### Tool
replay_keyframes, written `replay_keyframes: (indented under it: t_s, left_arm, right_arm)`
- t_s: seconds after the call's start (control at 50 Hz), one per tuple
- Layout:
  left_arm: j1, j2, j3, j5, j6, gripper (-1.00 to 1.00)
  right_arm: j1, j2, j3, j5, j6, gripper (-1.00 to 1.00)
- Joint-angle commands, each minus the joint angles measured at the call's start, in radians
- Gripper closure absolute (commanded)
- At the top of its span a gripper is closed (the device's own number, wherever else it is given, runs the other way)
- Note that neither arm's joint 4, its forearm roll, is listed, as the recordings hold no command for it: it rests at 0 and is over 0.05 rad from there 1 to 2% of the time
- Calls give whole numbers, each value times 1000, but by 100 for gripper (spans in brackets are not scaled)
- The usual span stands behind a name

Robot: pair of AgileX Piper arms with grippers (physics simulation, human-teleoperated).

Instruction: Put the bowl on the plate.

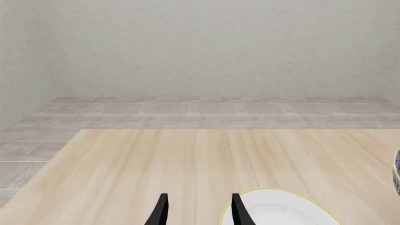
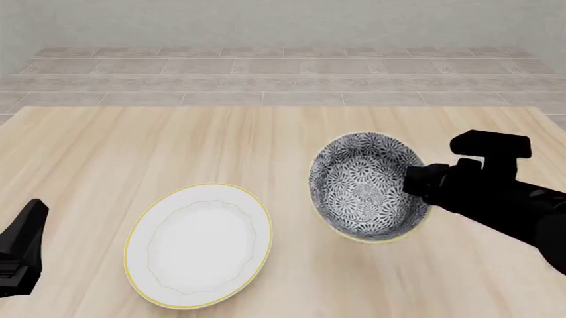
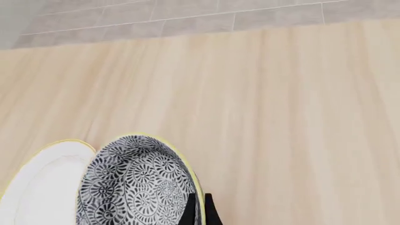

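The bowl (image 2: 362,185), patterned dark blue-grey and white with a yellowish rim, is tilted, with its opening turned towards the camera. My right gripper (image 2: 414,182) is shut on the bowl's right rim. In the right wrist view the bowl (image 3: 134,187) shows with the gripper (image 3: 198,207) pinching its rim, one finger inside and one outside. The white plate (image 2: 199,244) with a gold rim lies flat on the table, left of the bowl and apart from it. My left gripper (image 1: 200,197) is open and holds nothing, just beside the plate (image 1: 281,211). It sits low at the front left (image 2: 22,245).
The wooden table (image 2: 132,146) runs to a far edge with a tiled floor (image 2: 283,73) and a grey wall beyond. The table's left edge (image 1: 44,168) shows in the left wrist view. A sliver of the bowl (image 1: 396,171) shows at that view's border.
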Motion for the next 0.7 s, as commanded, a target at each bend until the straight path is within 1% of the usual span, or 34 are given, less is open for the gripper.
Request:
replay_keyframes:
  t_s: [0.02, 0.08, 0.16, 0.32, 0.36, 0.38, 0.48, 0.7]
  left_arm:
    - [0, 0, 0, 0, 0, -100]
    - [0, 0, 0, 0, 0, -100]
    - [0, 0, 0, 0, 0, -100]
    - [0, 0, 0, 0, 0, -100]
    - [0, 0, 0, 0, 0, -100]
    - [0, 0, 0, 0, 0, -100]
    - [0, 0, 0, 0, 0, -100]
    - [0, 0, 0, 0, 0, -100]
  right_arm:
    - [26, -17, -90, 65, -10, 100]
    - [30, -10, -99, 66, -6, 100]
    - [54, -5, -114, 66, 29, 100]
    - [85, 27, -165, 72, 30, 100]
    - [101, 45, -176, 64, 38, 100]
    - [113, 52, -178, 58, 54, 100]
    - [124, 79, -200, 55, 52, 100]
    - [148, 114, -258, 84, 47, 100]
